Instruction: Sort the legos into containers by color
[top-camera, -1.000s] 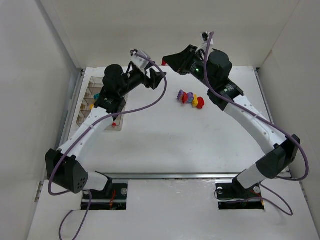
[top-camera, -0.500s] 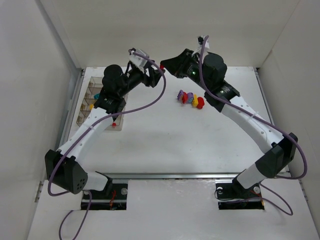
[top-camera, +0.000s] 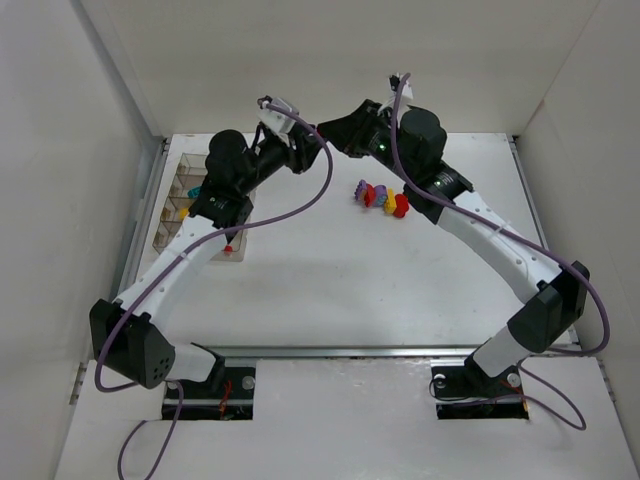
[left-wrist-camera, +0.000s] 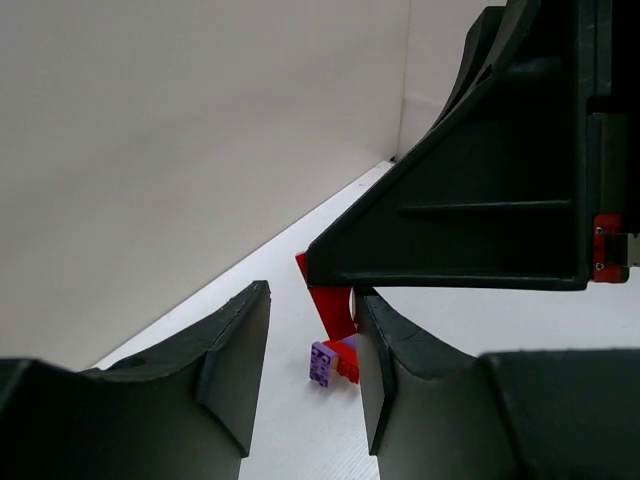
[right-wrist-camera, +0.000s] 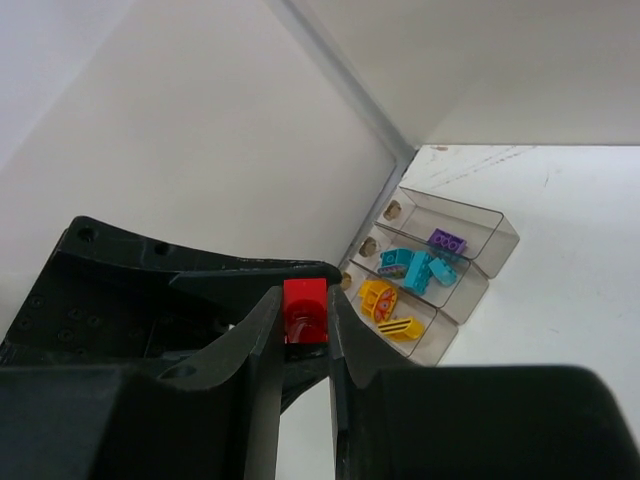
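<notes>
My right gripper (right-wrist-camera: 303, 298) is shut on a small red lego (right-wrist-camera: 305, 314), held high above the back of the table. My left gripper (left-wrist-camera: 312, 300) meets it tip to tip. Its jaws stand apart, and the red lego (left-wrist-camera: 332, 302) sits just ahead of them against the right-hand finger (left-wrist-camera: 385, 370). In the top view the two grippers (top-camera: 318, 150) (top-camera: 326, 128) touch noses. A cluster of purple, red and yellow legos (top-camera: 383, 197) lies on the table below and shows between the left jaws (left-wrist-camera: 332, 362). The containers (right-wrist-camera: 497, 228) hold purple (right-wrist-camera: 446, 241), cyan (right-wrist-camera: 415, 268) and yellow (right-wrist-camera: 385, 305) pieces.
The divided tray (top-camera: 165, 228) lies along the left wall under the left arm, with a small red piece (top-camera: 229, 250) at its near end. White walls close in the table at the back and on both sides.
The right gripper has carried the red lego leftward to the left gripper's tips. The left jaws have narrowed. The cluster on the table has not moved.
</notes>
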